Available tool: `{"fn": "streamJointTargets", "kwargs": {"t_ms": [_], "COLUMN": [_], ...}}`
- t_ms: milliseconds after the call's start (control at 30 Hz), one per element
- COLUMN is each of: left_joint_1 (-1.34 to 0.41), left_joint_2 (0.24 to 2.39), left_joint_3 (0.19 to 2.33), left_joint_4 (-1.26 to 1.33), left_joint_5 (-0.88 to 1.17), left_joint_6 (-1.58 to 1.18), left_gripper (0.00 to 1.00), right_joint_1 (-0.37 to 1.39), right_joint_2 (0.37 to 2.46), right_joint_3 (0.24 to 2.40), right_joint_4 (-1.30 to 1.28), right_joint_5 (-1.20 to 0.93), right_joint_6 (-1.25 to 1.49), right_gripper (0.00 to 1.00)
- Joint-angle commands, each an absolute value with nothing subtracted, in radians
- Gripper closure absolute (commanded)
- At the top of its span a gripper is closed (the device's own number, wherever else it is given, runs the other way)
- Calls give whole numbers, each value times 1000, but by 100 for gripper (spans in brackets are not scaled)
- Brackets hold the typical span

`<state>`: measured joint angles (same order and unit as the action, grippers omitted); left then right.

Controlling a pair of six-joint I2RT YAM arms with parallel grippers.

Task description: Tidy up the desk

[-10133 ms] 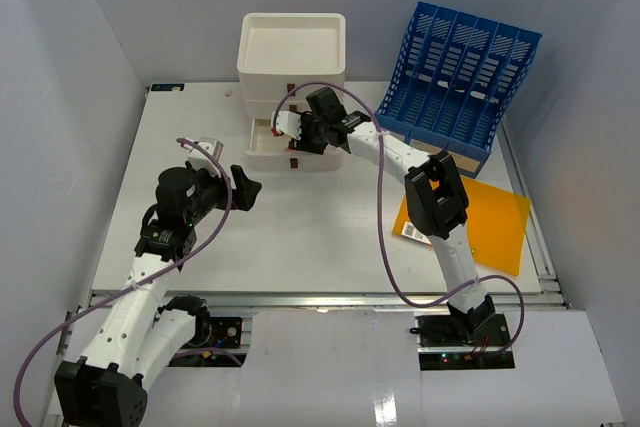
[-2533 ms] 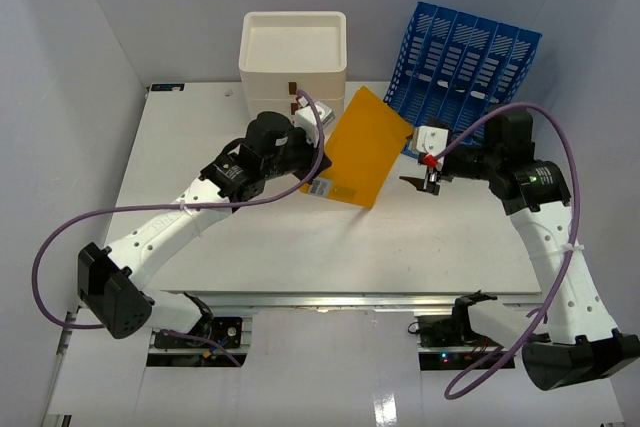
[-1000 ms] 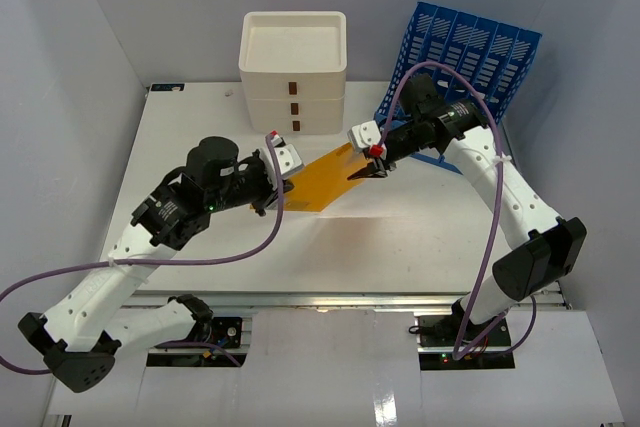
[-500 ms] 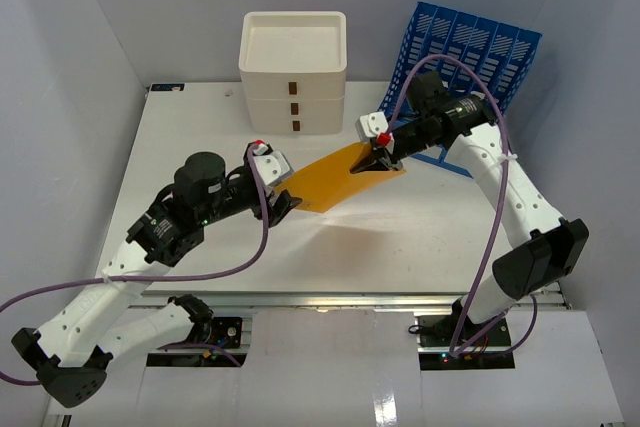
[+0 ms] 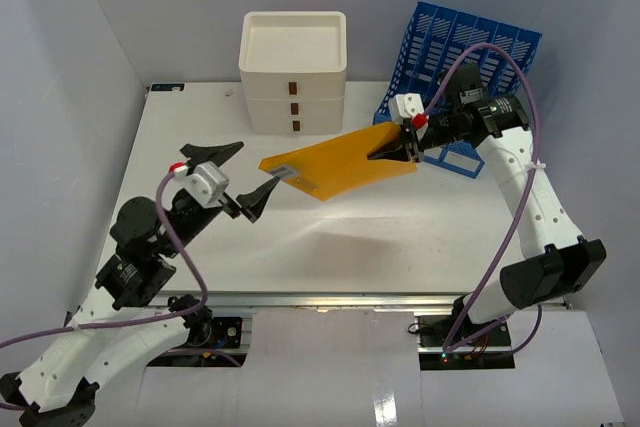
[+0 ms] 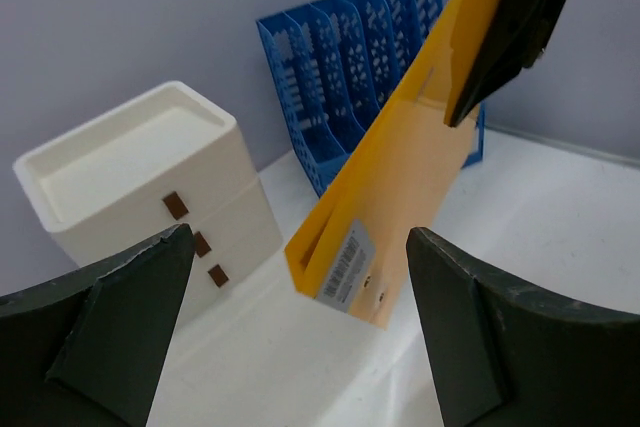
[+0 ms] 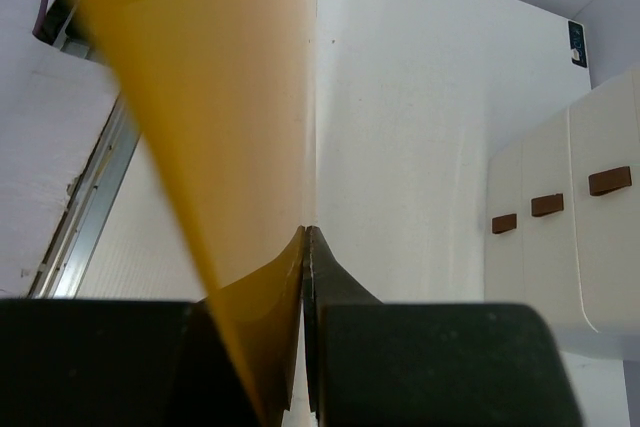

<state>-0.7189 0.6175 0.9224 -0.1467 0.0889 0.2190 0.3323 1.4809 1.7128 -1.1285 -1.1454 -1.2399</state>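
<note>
An orange folder (image 5: pixel 340 162) with a barcode label hangs tilted above the white desk (image 5: pixel 200 127). My right gripper (image 5: pixel 388 151) is shut on its right edge, just in front of the blue file rack (image 5: pixel 460 62). In the right wrist view the jaws (image 7: pixel 305 234) pinch the folder (image 7: pixel 220 97), which bends away to the left. My left gripper (image 5: pixel 240 177) is open, a short way left of the folder's near corner and not touching it. The left wrist view shows its fingers (image 6: pixel 110 337) spread wide, with the folder (image 6: pixel 400 197) beyond them.
A white three-drawer box (image 5: pixel 293 67) stands at the back centre, all drawers shut, also seen as the drawer box (image 6: pixel 140 187) in the left wrist view. The blue rack leans at the back right. White walls close in the desk on three sides.
My left gripper let go of the folder, opened wide and drew back toward the near left. My right gripper closed on the folder and carried it up and right toward the rack.
</note>
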Motion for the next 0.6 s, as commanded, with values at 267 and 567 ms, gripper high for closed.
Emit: {"fn": "streamJointTargets", "kwargs": {"t_ms": [267, 567], "left_joint_1": [-719, -719], "left_joint_2": [477, 631], "left_joint_3": [614, 408], "left_joint_4": [190, 587], "left_joint_5": [9, 230], "left_joint_6": [45, -7], "left_gripper": [2, 2], "right_joint_1": [250, 215], "right_joint_2": [1413, 1384], "right_joint_3": [1764, 1751], "right_joint_4": [-1108, -903], "right_joint_5": [-1370, -1533], "right_joint_6": [-1171, -930], "right_gripper": [92, 92]}}
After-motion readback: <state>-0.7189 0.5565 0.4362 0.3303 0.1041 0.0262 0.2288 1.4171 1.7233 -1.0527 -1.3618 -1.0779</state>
